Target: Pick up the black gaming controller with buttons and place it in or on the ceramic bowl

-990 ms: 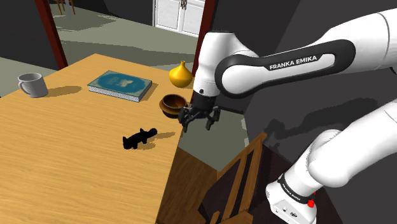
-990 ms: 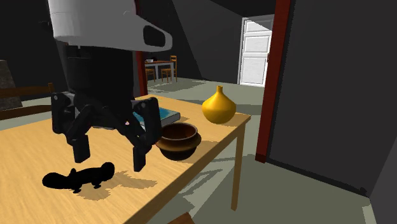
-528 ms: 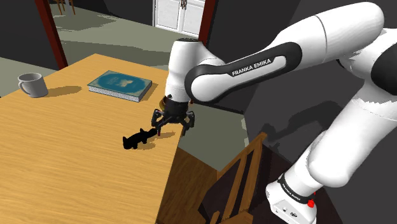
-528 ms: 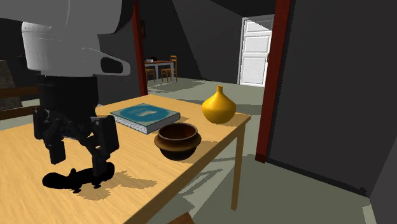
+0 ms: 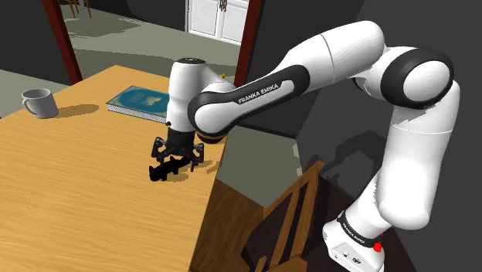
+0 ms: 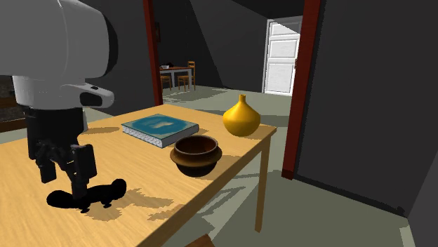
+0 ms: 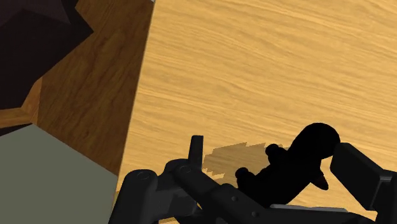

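Your gripper stands wide open, the black controller lying between its fingers on the table, not yet clasped. Expect it light, rigid, somewhat slick: pinch across its narrow middle. The brown bowl waits nearby, beyond the hand.

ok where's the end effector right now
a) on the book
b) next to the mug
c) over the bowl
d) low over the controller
d: the end effector hangs low and open over the controller, which lies on the table between its two sides in the wrist view; the bowl stands well apart.
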Available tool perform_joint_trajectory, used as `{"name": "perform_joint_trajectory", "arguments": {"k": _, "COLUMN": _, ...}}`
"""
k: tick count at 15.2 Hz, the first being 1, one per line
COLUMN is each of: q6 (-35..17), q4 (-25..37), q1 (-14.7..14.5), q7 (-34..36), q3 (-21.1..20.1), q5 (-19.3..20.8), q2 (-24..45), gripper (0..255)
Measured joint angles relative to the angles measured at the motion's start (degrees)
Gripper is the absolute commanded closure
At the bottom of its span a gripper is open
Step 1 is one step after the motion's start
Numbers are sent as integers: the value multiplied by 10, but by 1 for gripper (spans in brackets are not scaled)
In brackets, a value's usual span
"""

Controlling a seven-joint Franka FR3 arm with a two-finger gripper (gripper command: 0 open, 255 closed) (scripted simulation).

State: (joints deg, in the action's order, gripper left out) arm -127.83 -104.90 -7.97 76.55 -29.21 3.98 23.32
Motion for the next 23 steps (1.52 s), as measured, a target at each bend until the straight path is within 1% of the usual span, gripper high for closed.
{"name": "perform_joint_trajectory", "arguments": {"k": 2, "q6": -1, "q4": 22, "q1": -9, "q7": 13, "q3": 6, "q5": 9, "q2": 22, "gripper": 0}}
{"name": "perform_joint_trajectory", "arguments": {"k": 8, "q6": -33, "q4": 23, "q1": -23, "q7": 26, "q3": 16, "q5": 25, "q2": 56, "gripper": 0}}
{"name": "perform_joint_trajectory", "arguments": {"k": 15, "q6": -42, "q4": 19, "q1": -25, "q7": 28, "q3": 18, "q5": 28, "q2": 61, "gripper": 0}}
{"name": "perform_joint_trajectory", "arguments": {"k": 16, "q6": -42, "q4": 19, "q1": -25, "q7": 28, "q3": 18, "q5": 28, "q2": 61, "gripper": 255}}
{"name": "perform_joint_trajectory", "arguments": {"k": 23, "q6": -44, "q4": 16, "q1": -25, "q7": 29, "q3": 17, "q5": 28, "q2": 60, "gripper": 255}}
